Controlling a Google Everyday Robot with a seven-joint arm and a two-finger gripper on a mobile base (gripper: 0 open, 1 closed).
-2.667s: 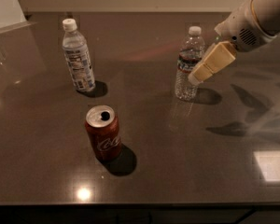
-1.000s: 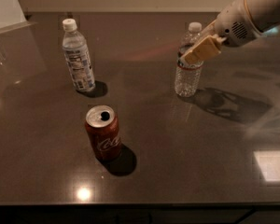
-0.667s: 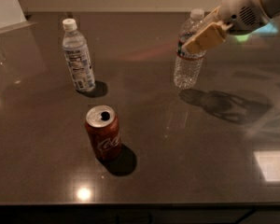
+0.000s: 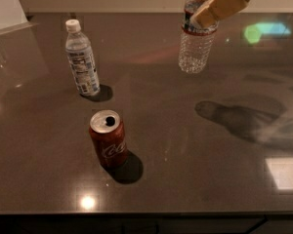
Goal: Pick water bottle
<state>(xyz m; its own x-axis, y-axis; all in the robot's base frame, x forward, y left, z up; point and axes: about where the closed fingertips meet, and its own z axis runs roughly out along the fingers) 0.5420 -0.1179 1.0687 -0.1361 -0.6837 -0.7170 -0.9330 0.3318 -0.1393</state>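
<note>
The water bottle is clear ribbed plastic with a narrow dark band edged in red. It hangs in the air above the dark table, at the top right of the camera view, and its cap is cut off by the frame's top edge. My gripper is shut on the bottle's upper part, with its tan fingers across the label band. The bottle's shadow lies on the table to the right, well below it.
A second bottle with a tall white-and-blue label stands at the back left. An opened red cola can stands front centre-left. A pale object sits at the far left corner. The table's front edge runs along the bottom.
The gripper closed on the water bottle where it stood and lifted it off the table. Bottle and gripper now sit higher in the view. The can and other bottle have not moved.
</note>
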